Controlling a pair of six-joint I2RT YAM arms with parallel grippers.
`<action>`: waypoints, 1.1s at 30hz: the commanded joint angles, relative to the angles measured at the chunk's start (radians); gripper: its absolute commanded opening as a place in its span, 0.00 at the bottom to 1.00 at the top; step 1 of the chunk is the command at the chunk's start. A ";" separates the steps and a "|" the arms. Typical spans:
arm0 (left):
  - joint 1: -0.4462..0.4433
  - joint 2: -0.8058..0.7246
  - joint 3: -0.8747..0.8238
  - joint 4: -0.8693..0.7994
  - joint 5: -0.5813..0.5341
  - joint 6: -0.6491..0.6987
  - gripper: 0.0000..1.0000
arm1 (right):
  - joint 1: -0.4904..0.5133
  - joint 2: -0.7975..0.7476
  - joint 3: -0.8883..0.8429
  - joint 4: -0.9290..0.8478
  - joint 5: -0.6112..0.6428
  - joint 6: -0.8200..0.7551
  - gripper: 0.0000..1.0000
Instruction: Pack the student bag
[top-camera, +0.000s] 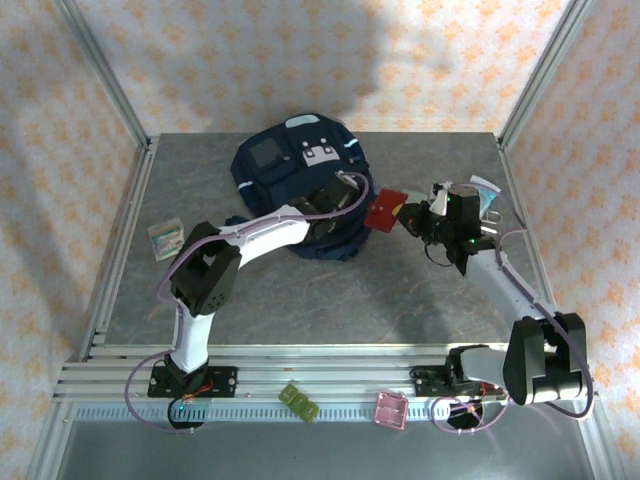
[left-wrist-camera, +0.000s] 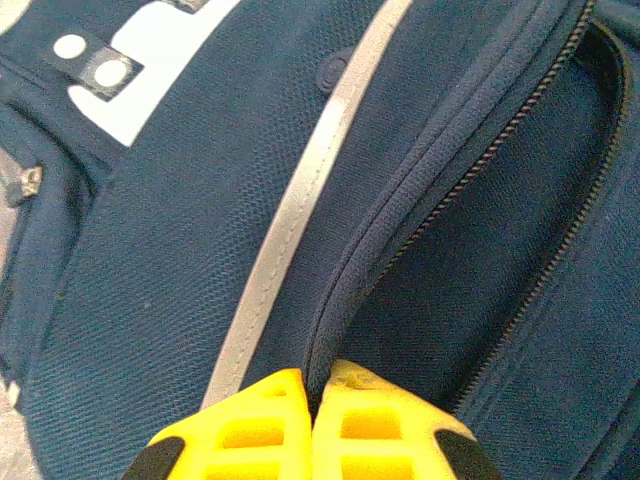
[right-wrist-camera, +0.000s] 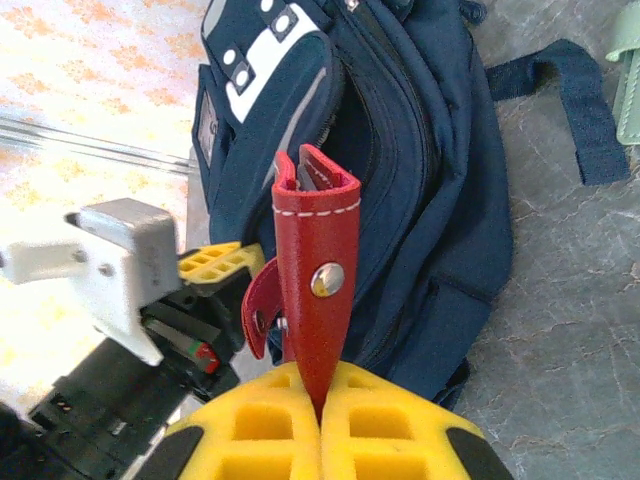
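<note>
Fabric at the zip lip of the student bag (top-camera: 290, 170), lying upper centre of the overhead frame on the table (top-camera: 400, 290), is pinched in our closed left tool (left-wrist-camera: 312, 405), likely to hold the mouth open. Our right tool (right-wrist-camera: 322, 395) clamps a red leather case (right-wrist-camera: 315, 230) beside it, ready, we judge, to insert.

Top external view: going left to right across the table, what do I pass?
pastel packet → student bag → red leather case → right gripper holding that case → pale items by the right rail

No readable text shows, even on the student bag (top-camera: 290, 180).
</note>
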 joint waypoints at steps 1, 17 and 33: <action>0.025 -0.077 0.075 -0.039 -0.039 -0.047 0.00 | 0.025 0.023 -0.013 0.101 -0.030 0.035 0.00; 0.024 -0.109 0.305 -0.166 0.034 -0.138 0.00 | 0.229 0.391 0.116 0.590 0.016 0.339 0.00; 0.024 -0.055 0.393 -0.217 0.113 -0.226 0.00 | 0.383 0.756 0.456 0.590 0.231 0.585 0.06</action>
